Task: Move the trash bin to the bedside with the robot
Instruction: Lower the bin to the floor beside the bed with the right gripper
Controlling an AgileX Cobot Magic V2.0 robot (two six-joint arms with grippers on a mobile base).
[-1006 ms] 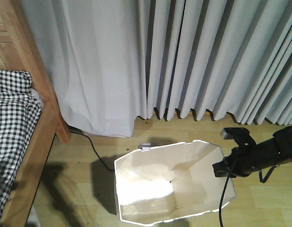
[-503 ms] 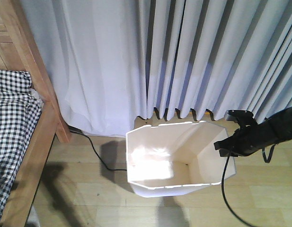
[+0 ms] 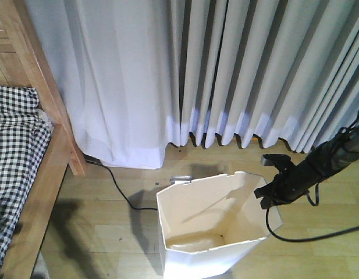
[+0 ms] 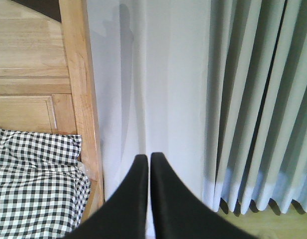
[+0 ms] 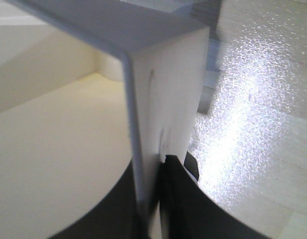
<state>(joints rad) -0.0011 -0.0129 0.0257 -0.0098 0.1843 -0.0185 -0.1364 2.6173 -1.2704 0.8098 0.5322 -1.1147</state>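
The cream faceted trash bin (image 3: 214,229) stands on the wooden floor at the bottom centre of the front view, right of the bed. My right gripper (image 3: 267,196) is shut on the bin's right rim; in the right wrist view the bin wall (image 5: 160,94) runs between its two black fingers (image 5: 178,199). The bed, with light wooden frame (image 3: 48,163) and checked bedding (image 3: 16,145), is at the left. My left gripper (image 4: 146,160) is shut and empty, held up facing the curtain next to the headboard (image 4: 76,89).
Grey-white curtains (image 3: 226,70) hang across the back down to the floor. A black cable (image 3: 118,189) runs over the floor between the bed and the bin. A cable loop (image 3: 307,235) trails from my right arm.
The bin, held by my right gripper, has come down and nearer and tilted; half a second ago it was higher against the curtain. The right arm has lowered.
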